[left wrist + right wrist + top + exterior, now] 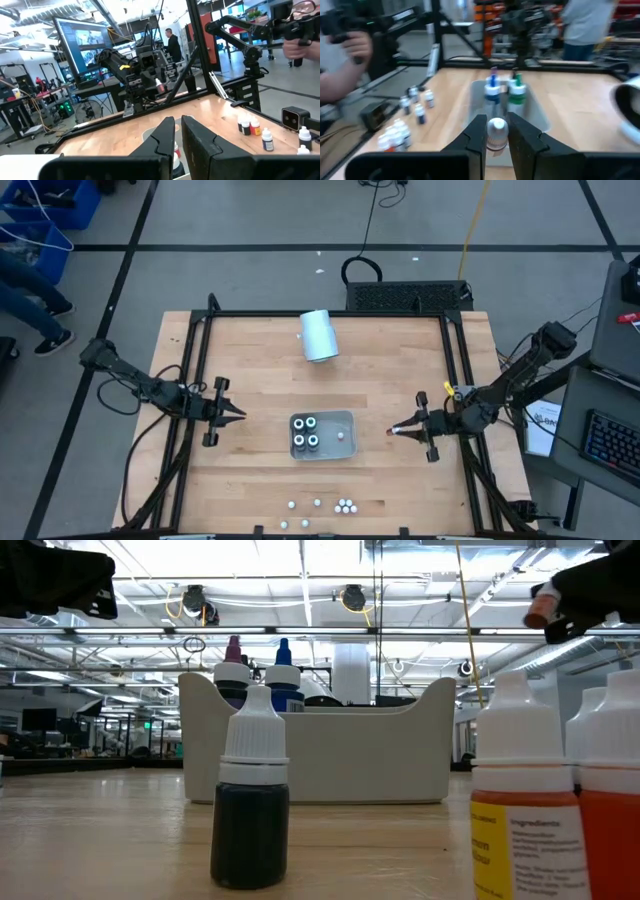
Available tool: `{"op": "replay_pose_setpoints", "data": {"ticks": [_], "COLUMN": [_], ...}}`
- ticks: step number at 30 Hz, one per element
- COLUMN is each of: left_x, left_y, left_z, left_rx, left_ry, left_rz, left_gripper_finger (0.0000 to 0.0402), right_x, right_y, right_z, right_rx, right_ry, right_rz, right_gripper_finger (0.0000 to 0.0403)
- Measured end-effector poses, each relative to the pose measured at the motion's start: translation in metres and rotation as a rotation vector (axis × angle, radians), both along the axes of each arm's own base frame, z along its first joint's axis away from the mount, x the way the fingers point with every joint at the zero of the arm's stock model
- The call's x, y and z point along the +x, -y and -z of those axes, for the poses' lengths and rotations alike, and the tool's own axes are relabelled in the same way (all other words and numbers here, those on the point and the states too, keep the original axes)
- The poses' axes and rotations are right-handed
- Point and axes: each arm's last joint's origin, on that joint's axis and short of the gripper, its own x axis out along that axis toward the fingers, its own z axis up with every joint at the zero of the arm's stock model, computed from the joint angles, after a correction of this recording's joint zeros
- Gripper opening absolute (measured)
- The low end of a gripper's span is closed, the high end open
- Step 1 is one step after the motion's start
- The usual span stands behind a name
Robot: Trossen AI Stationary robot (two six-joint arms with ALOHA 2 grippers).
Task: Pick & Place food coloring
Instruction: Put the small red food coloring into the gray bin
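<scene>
A small food coloring bottle [496,134] sat pinched between the right gripper [393,431] jaws — held above the bench [390,370], just short of the grey tray [345,420], where four more bottles [306,433] stood. Loose bottles [345,505] lay well apart, near the bench edge. The left gripper [238,414] hovered beyond the tray, jaws narrow, empty.

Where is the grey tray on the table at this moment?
In the high view, the grey tray lies on the table's middle, between the left gripper and the right gripper, with four dark bottles standing in its left half.
</scene>
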Motion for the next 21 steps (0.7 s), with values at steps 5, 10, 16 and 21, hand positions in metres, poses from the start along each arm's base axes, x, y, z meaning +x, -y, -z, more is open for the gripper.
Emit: {"op": "replay_pose_setpoints", "data": {"ticks": [5,10,16,21], "left_x": [0.000,0.000,0.000,0.000], "left_y": [0.000,0.000,0.000,0.000], "left_z": [0.000,0.000,0.000,0.000], "left_rx": [-0.014,-0.042,-0.048,-0.065], "left_ry": [-0.004,-0.009,-0.011,-0.015], "left_rz": [0.002,0.005,0.006,0.008], "left_gripper_finger": [0.0042,0.0042,0.0042,0.0042], "right_x": [0.004,0.015,0.051,0.096], "right_y": [0.007,0.012,-0.003,-0.023], "right_z": [-0.006,-0.015,-0.034,-0.042], "right_rx": [0.037,0.032,-0.042,-0.090], "right_ry": [0.051,0.062,-0.031,-0.101], "right_rz": [0.071,0.130,0.104,0.076], "right_gripper_finger": [0.0047,0.0047,0.0047,0.0047]}}
